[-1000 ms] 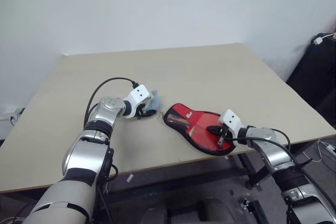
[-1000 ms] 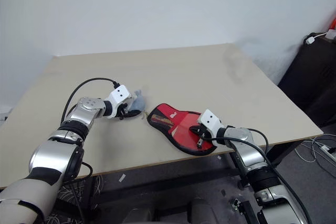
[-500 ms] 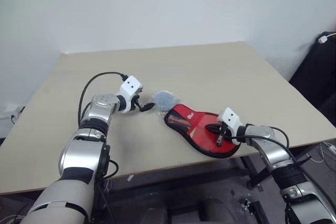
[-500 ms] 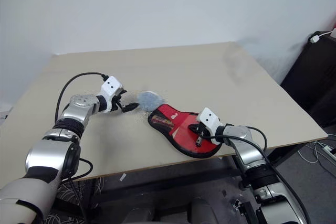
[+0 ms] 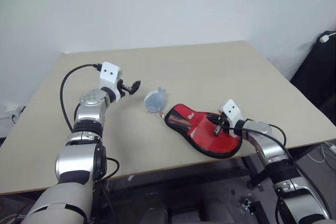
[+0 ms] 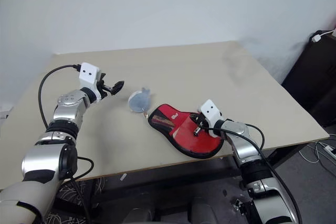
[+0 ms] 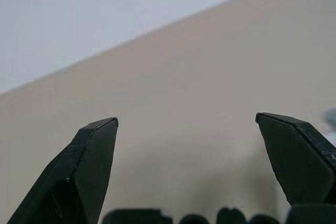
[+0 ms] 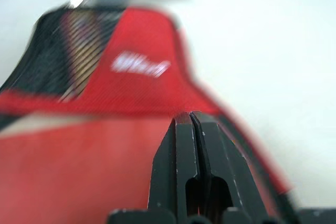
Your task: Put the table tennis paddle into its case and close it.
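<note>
left arm reaches forward over the table (image 5: 220, 66), forearm raised, left gripper (image 5: 131, 85) roughly level above the tabletop, fingers spread wide with nothing between them. right arm comes in low from the near right corner, right gripper (image 5: 214, 126) fingers pressed together, tip over the red front of the case (image 5: 202, 132).

case lies closed near the table's front edge, narrow end toward 10 o'clock. paddle's red face shows through the case's window. small grey-blue round piece (image 5: 155, 100) lies on the table just off the case's narrow end, at 4 o'clock of the left gripper.

a second ago the left gripper was down against the grey-blue piece; it has since opened, lifted and swung leftward. the right gripper shifted slightly.
</note>
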You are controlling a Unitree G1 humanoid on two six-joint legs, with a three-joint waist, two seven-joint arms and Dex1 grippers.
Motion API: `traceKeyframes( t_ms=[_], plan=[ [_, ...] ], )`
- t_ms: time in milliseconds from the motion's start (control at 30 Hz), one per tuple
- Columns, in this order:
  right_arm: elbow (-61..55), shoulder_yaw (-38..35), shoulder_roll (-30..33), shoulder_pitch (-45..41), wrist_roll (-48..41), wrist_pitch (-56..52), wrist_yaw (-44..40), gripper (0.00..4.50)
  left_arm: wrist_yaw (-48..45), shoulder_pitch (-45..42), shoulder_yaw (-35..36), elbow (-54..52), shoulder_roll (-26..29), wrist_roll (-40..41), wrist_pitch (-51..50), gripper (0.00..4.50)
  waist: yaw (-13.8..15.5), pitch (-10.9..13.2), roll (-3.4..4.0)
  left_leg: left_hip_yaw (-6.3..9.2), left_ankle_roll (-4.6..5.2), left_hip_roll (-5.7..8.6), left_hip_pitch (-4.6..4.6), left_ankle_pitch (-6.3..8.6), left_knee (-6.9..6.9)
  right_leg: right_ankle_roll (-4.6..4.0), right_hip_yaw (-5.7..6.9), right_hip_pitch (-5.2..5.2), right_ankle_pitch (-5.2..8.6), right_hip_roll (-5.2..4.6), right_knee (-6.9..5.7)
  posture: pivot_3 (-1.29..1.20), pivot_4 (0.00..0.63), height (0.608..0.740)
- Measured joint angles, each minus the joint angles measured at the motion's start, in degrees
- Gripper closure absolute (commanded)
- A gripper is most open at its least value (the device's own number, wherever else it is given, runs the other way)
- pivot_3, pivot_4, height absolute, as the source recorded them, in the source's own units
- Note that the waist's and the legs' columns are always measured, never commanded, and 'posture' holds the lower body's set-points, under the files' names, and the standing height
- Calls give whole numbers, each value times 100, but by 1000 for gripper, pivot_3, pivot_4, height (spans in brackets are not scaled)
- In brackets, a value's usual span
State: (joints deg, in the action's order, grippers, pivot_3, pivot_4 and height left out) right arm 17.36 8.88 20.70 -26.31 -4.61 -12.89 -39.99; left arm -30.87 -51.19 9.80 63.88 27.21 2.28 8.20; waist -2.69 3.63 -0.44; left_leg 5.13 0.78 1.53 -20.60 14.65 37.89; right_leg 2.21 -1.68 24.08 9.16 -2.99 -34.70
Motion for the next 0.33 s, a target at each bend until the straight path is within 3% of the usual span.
traceKeyframes(
  t_ms=[333],
  plan=[
    [-17, -350, -235, -496, -175, -136, 314, 4500, 495, 1568, 187, -2264, -145, 376, -865, 9, 17, -3, -4, -45, 1, 4, -1, -1, 8, -15, -49, 15, -10, 5, -10, 0, 0, 740]
  ],
)
